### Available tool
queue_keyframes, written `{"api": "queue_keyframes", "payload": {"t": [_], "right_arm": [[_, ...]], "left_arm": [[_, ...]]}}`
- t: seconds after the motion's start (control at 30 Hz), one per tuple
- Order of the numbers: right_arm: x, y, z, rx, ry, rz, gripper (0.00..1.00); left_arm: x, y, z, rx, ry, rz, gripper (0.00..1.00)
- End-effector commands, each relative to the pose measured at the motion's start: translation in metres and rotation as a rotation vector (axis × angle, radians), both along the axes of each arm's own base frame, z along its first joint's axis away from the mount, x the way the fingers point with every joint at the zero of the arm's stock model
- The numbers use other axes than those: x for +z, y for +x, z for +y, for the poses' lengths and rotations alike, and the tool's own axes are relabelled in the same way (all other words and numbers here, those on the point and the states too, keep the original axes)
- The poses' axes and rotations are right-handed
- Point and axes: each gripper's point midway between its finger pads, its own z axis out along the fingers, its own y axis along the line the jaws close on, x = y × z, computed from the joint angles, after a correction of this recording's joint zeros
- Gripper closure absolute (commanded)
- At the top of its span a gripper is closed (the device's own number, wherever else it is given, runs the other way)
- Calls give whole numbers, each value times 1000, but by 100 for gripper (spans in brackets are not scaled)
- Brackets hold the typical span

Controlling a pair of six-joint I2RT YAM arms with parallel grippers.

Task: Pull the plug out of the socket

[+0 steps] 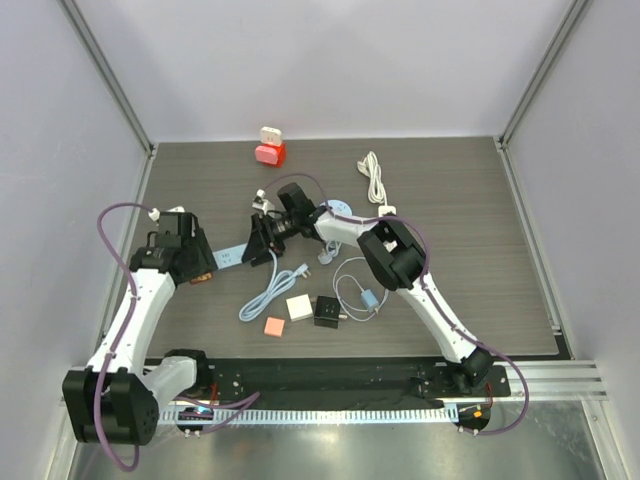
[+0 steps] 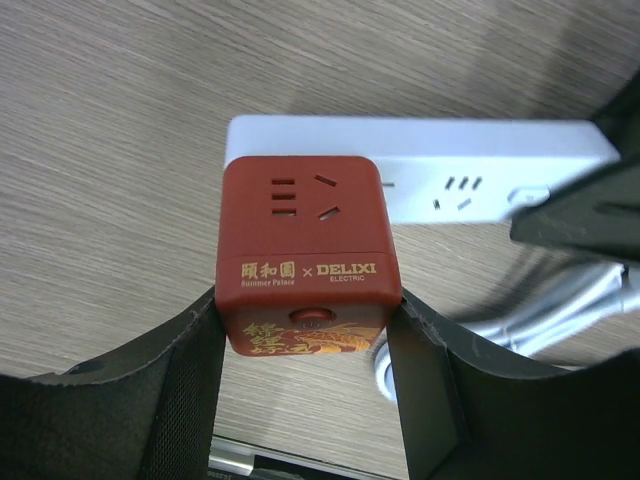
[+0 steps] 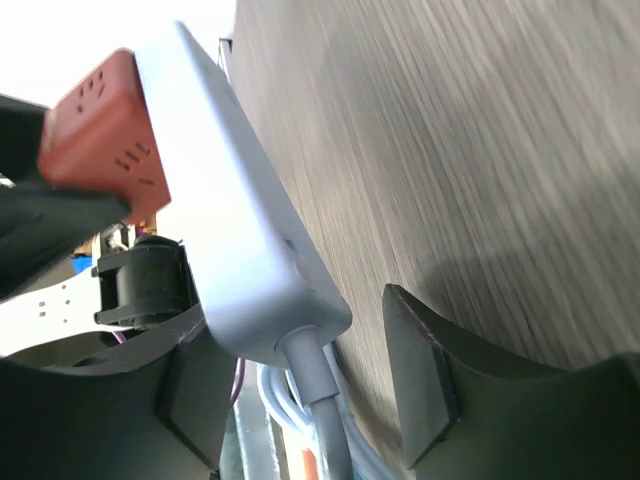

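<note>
A red plastic cube plug (image 2: 300, 250) sits on the white plastic power strip (image 2: 470, 180), inside the left gripper (image 2: 305, 315). The strip's corded end lies inside the right gripper (image 3: 300, 320).

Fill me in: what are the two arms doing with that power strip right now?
The left arm's fingers clamp the red DELIXI cube adapter on both sides while it sits against the white power strip. The right arm's fingers straddle the strip's corded end, open: one touches it, the other stands clear. No gap shows between cube and strip, so the pull looks not yet done.
</note>
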Motion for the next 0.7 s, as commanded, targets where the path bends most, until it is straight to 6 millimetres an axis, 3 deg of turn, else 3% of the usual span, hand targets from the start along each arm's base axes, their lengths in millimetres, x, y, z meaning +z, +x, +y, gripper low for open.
{"api": "queue_keyframes", "payload": {"t": [0.0,0.23,0.43,0.53,0.67], "right_arm": [[-8,3,7,14,-28,-30,36],[11,13,19,16,15,-159,28],[49,26,23,18,81,-331,24],[63,20,31,69,122,-378,23],[62,9,39,122,135,-401,23]], "left_arm": [[26,16,-27,-64,-139,-150,100],[31,9,-29,-94,-131,-149,100],[27,9,-37,-124,-166,-120,100],[25,10,-39,-138,-172,-113,100],[26,10,-44,-155,-190,-112,100]]}}
